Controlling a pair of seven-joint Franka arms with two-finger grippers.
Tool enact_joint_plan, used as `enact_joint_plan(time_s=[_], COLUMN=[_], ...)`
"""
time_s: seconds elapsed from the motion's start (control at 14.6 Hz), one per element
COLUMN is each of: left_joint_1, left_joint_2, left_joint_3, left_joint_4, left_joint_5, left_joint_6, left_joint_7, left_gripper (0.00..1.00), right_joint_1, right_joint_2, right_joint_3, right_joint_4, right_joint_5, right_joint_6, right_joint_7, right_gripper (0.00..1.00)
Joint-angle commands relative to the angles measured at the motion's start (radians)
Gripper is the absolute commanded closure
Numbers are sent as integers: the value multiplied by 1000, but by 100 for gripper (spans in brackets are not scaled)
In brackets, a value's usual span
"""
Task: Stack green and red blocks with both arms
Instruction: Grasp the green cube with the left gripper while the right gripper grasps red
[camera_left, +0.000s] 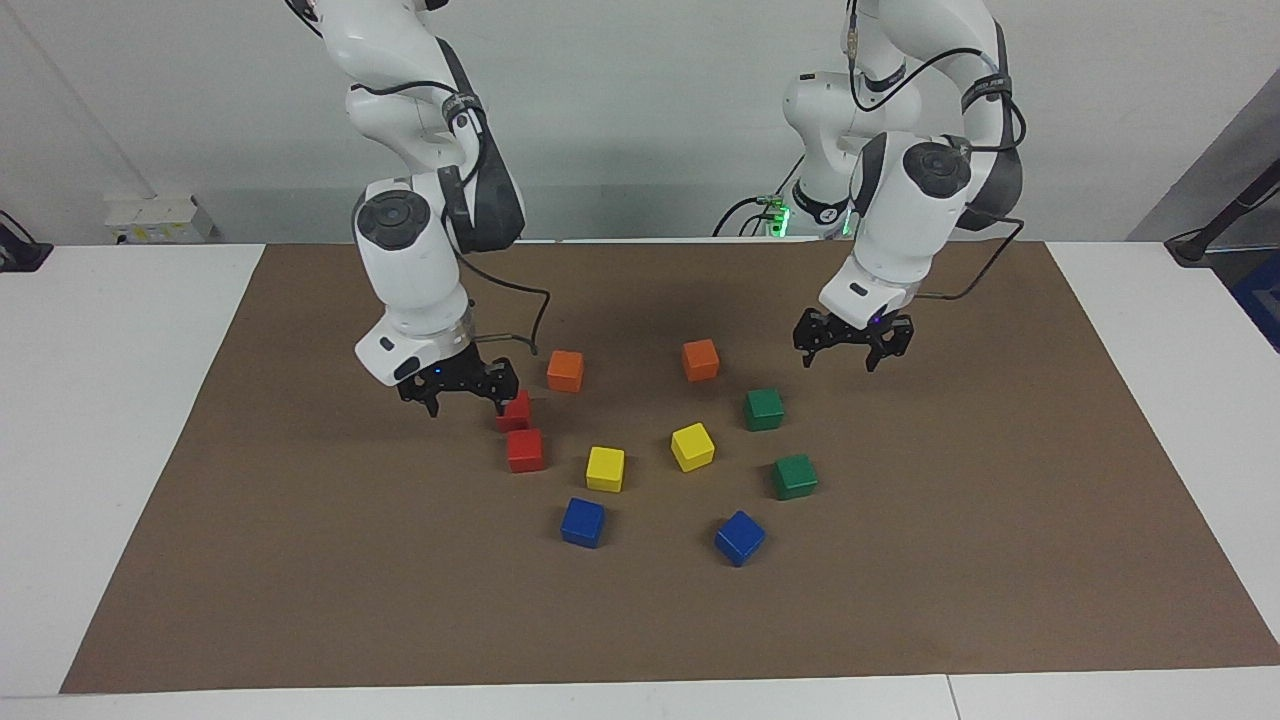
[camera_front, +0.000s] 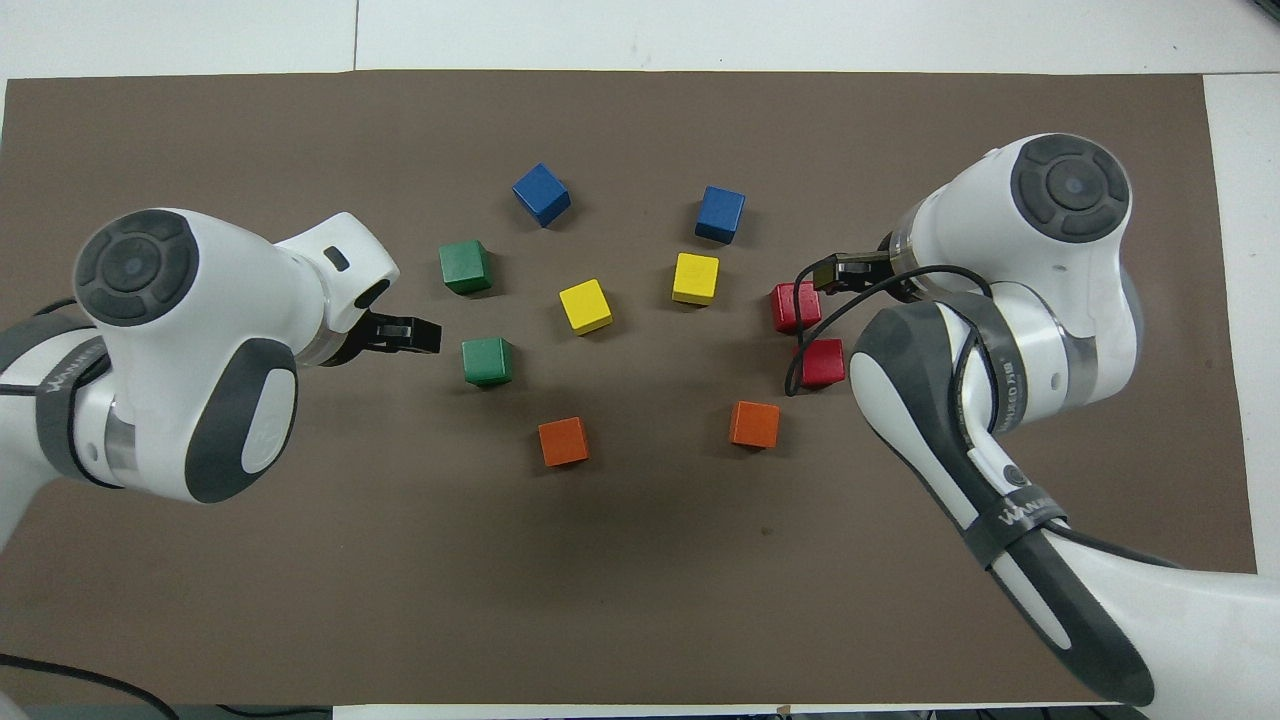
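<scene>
Two red blocks lie side by side on the brown mat, one (camera_left: 525, 450) (camera_front: 796, 306) farther from the robots than the other (camera_left: 517, 412) (camera_front: 823, 362). Two green blocks lie toward the left arm's end, one (camera_left: 763, 409) (camera_front: 487, 361) nearer to the robots than the other (camera_left: 795, 476) (camera_front: 465, 266). My right gripper (camera_left: 466, 402) (camera_front: 842, 272) is open and high above the mat, near the red blocks. It does not touch them. My left gripper (camera_left: 841, 358) (camera_front: 405, 335) is open and empty over the mat, beside the nearer green block.
Two orange cubes (camera_left: 565, 370) (camera_left: 700, 359) lie nearest the robots. Two yellow cubes (camera_left: 605, 468) (camera_left: 692, 446) sit between the red and green pairs. Two blue cubes (camera_left: 582, 522) (camera_left: 739, 537) lie farthest out. The brown mat (camera_left: 300, 560) covers a white table.
</scene>
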Motion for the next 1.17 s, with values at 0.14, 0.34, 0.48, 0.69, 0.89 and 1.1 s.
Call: enact_joint_plan(time_s=[0.14,0.34,0.48,0.69,0.89,1.1], left_joint_1=[-87,-110,-141,-158,-158,-159], left_joint_2=[73,102,115,119,153,182], left_joint_3=[16,16,16,18,18,18], left_joint_4=[-19,-22,-67,-131,-131,-152], left_joint_5=[-9,-9,-9,-9,-9,-9], left_joint_6=[109,138,213,305,328,396], left_joint_7=[-97,-134,-215,-252,-258,-270], left_gripper=[0,0,0,0,1,9], right_joint_1=[16,36,47,51,51,51], right_joint_2=[8,-7,-15,-29,-44,-55], right_joint_3=[1,1,3,3,3,3], right_joint_4=[-72,-132,-156,-199,-242,-271], right_joint_5=[11,11,11,11,11,11], right_joint_6=[104,126,126,155,175,175], right_joint_7=[11,17,28,48,50,54], right_gripper=[1,1,1,1,1,1])
